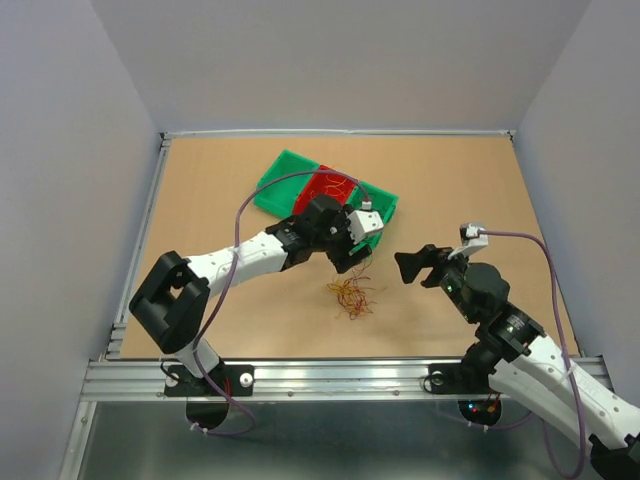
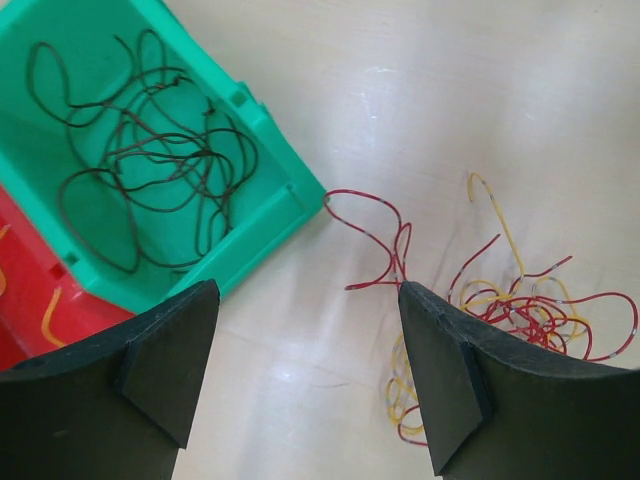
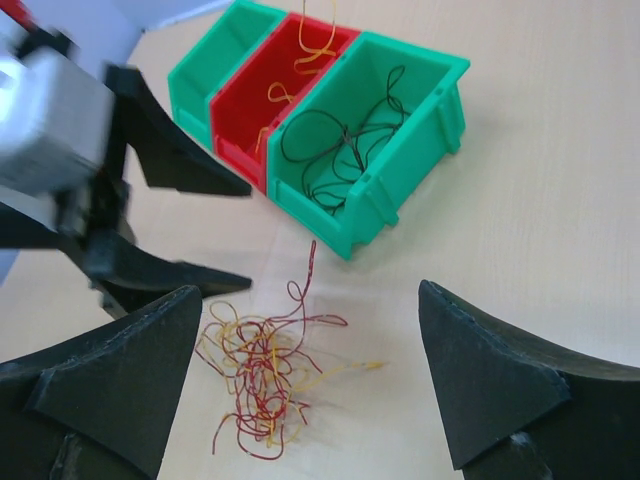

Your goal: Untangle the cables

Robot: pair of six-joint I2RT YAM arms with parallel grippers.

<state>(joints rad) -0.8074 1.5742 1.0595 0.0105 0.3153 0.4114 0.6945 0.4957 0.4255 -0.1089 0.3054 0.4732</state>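
Just in front of the green bin (image 3: 400, 215) lies the red-and-yellow cable tangle (image 1: 350, 296) on the worktop (image 1: 200, 180); the left hand (image 1: 350, 264), released and empty, hovers closest, the right hand (image 1: 415, 262), also released, farther off.

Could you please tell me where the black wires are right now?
The black wires lie inside the right-hand green bin in the right wrist view, beside the red bin, beyond the loose red-and-yellow tangle.
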